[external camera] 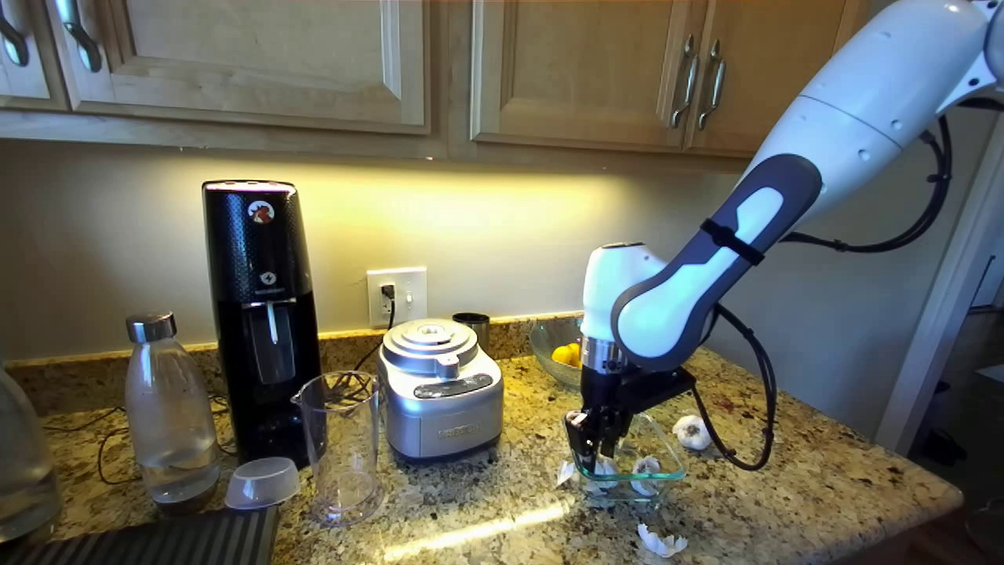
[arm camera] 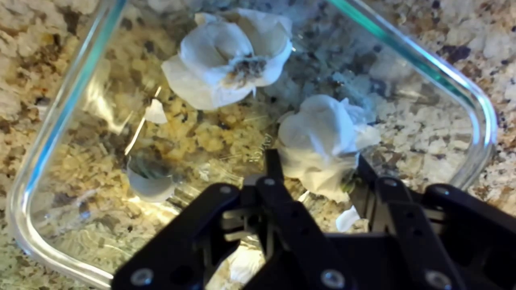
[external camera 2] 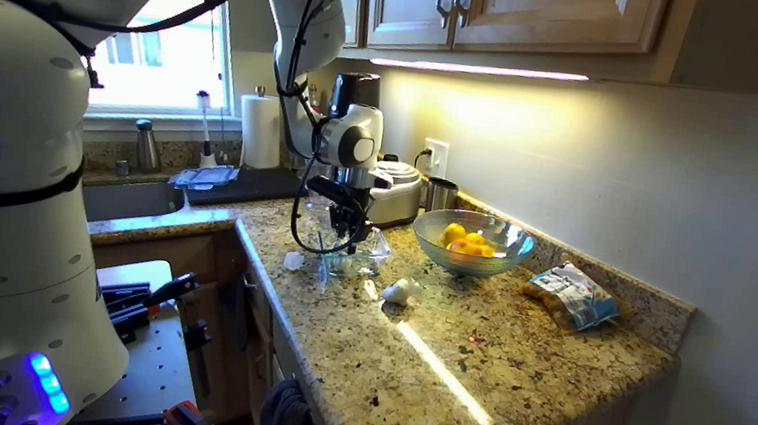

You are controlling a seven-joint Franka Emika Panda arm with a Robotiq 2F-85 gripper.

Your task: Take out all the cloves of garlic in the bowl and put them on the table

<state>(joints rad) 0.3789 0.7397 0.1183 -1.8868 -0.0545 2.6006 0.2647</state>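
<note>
The clear glass bowl [external camera: 668, 475] sits on the speckled table [external camera 2: 396, 408]. The end effector [arm camera: 319, 159] points down into the bowl. Its fingers [arm camera: 275, 163] are part-closed, one against each side of a garlic [arm camera: 318, 133], which appears gripped; cannot tell whether it is clear of the bowl's floor. A second garlic [arm camera: 229, 60] lies loose inside the bowl, near the gripped one but apart from it, brown root end visible.

A third garlic [external camera: 692, 432] is out on the table, just to the right of the bowl in an exterior view. A curl of peel [external camera: 663, 541] lies in front of the bowl there, apart from it. Behind the bowl stands a fruit dish [external camera 2: 510, 242] with orange and yellow fruit [external camera 2: 467, 241]. Left of the bowl: a silver food processor base [external camera: 441, 400], then a clear jug [external camera: 342, 455], then a bottle [external camera: 171, 416], well apart. In an exterior view a bag [external camera 2: 578, 300] lies well to the right of the bowl.
</note>
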